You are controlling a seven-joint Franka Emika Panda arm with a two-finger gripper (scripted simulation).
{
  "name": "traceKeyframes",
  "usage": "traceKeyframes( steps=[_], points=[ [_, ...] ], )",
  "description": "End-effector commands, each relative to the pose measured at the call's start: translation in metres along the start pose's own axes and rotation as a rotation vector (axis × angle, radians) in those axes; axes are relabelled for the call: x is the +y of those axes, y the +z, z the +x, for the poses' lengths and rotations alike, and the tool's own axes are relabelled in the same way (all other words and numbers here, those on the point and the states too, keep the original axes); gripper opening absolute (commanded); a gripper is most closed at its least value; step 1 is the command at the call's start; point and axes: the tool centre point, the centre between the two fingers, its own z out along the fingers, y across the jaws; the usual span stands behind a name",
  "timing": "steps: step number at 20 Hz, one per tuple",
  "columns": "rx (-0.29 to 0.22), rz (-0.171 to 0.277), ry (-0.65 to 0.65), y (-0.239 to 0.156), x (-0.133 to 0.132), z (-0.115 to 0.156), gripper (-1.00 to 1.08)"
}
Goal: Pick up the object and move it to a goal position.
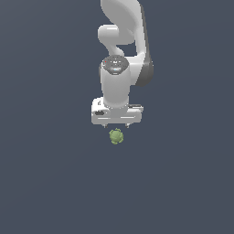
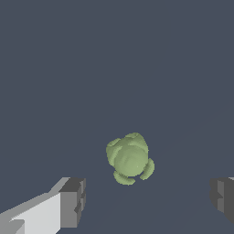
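— Light green, knobbly round the rim: that is the object (image 2: 130, 159), lying on the flat dark floor (image 1: 50, 183). Where is your tool in relation to it?

— My gripper (image 2: 146, 201) hangs above it, fingers spread wide. The wrist view shows one dark pad (image 2: 73, 202) and its opposite near the other edge of the picture, well apart, nothing between them. In the exterior view the object (image 1: 116, 136) sits just below my white hand (image 1: 117, 122), clear of it.

— So nothing is held. What worries you?

— The centring. In the wrist view the lump lies off the line joining my pads, set to one side of it. If I go straight down as I am, I judge the pads may close beside it rather than across it — or one may clip that bumpy rim and nudge it away.

— And if you do catch it?

— It is much smaller than my hand and roundish. A pinch on one knob alone could let it twist or squirt out on the lift, I think. I would line up first.
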Motion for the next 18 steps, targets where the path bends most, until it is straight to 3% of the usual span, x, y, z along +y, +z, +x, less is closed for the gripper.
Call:
traceKeyframes(
  steps=[1,11,18],
  points=[
    [0.000,0.000,0.000,0.000,0.000,0.000,1.00],
    [-0.012,-0.026,0.048,-0.003,0.039,-0.006,1.00],
    [-0.012,-0.025,0.029,0.001,0.037,-0.006,1.00]
  ],
)
